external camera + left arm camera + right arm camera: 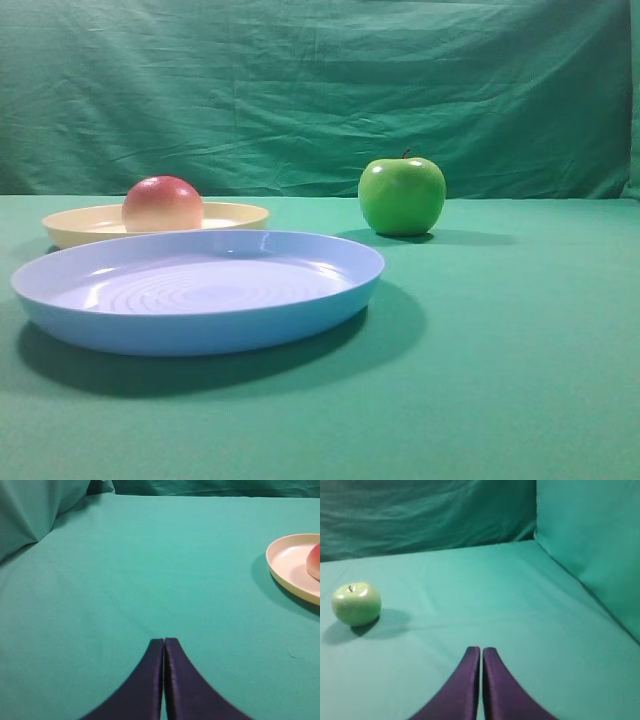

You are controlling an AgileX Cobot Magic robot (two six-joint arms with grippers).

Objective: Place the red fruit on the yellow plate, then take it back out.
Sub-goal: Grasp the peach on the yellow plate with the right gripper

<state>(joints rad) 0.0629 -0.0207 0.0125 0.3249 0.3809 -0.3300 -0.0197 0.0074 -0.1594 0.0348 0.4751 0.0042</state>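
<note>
The red fruit [162,204], red on top and pale below, rests on the yellow plate [240,214] at the left of the exterior view. In the left wrist view the plate's rim [280,570] shows at the right edge with a slice of the fruit [315,562] on it. My left gripper [164,640] is shut and empty over bare cloth, well to the left of the plate. Shut with nothing in it too, my right gripper [481,649] hovers over cloth. Neither gripper appears in the exterior view.
A large light blue plate [330,290] sits in front of the yellow plate. A glossy green apple [402,195] stands at the middle right, also seen as the apple [356,603] left of my right gripper. Green cloth covers the table and the backdrop [320,90].
</note>
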